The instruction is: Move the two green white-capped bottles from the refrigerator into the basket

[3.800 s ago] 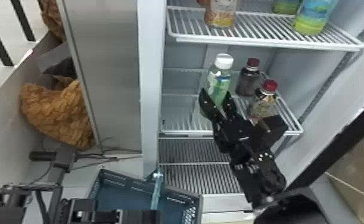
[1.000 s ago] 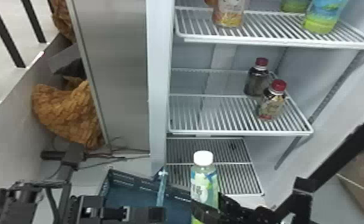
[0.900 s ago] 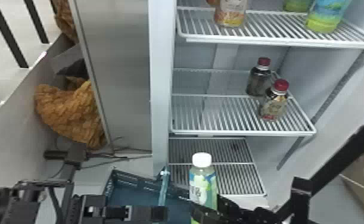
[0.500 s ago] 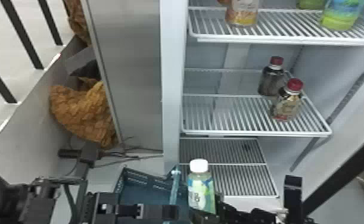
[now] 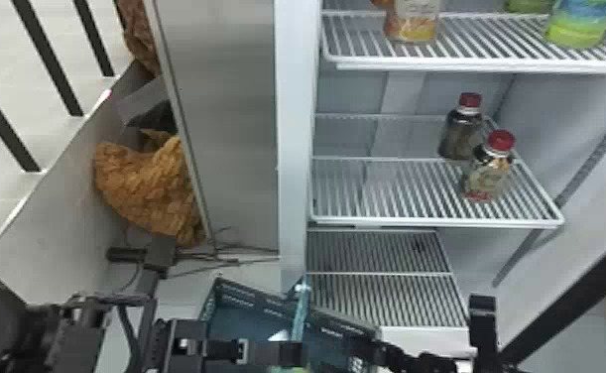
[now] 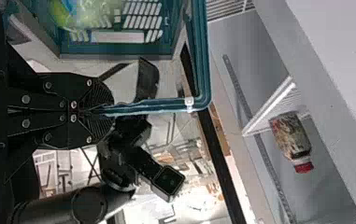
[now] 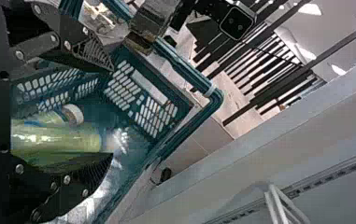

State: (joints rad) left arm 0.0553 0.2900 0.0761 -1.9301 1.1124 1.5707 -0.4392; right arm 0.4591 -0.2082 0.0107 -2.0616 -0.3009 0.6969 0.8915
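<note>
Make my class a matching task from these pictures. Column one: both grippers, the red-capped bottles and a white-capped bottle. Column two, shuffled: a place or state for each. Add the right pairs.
Column one
1. Left gripper
2. Red-capped bottles
3. Right gripper
4. White-capped bottle

Column two
A. Fingers apart
B. Inside the basket
C. Shut at the teal handle
D. On a wire shelf in the refrigerator

Right pairs: 1-C, 2-D, 3-A, 4-B
</note>
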